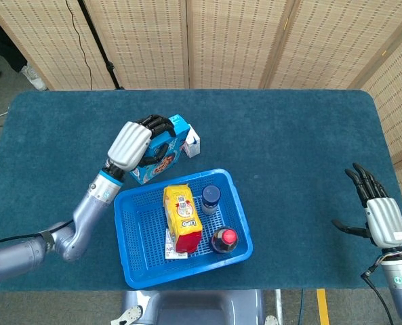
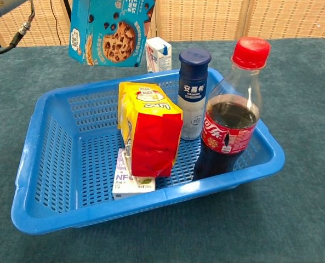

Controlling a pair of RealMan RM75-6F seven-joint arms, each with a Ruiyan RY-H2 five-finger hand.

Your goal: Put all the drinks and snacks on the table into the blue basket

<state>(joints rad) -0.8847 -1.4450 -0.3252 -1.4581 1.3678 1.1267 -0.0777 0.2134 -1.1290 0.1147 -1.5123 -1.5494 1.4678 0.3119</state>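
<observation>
My left hand (image 1: 131, 143) wraps the top of the blue cookie box (image 2: 108, 34), carrying it clear of the worktop (image 1: 289, 135) so it can pass over the far rim of the blue basket (image 2: 39, 164) just below it, while my right hand (image 1: 380, 215) hangs spread and empty, well apart.

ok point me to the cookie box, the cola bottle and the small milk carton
cookie box (image 2: 110, 33), chest view, on the printed front face
cola bottle (image 2: 226, 131), chest view, on the red label
small milk carton (image 2: 159, 53), chest view, on its front face
</observation>
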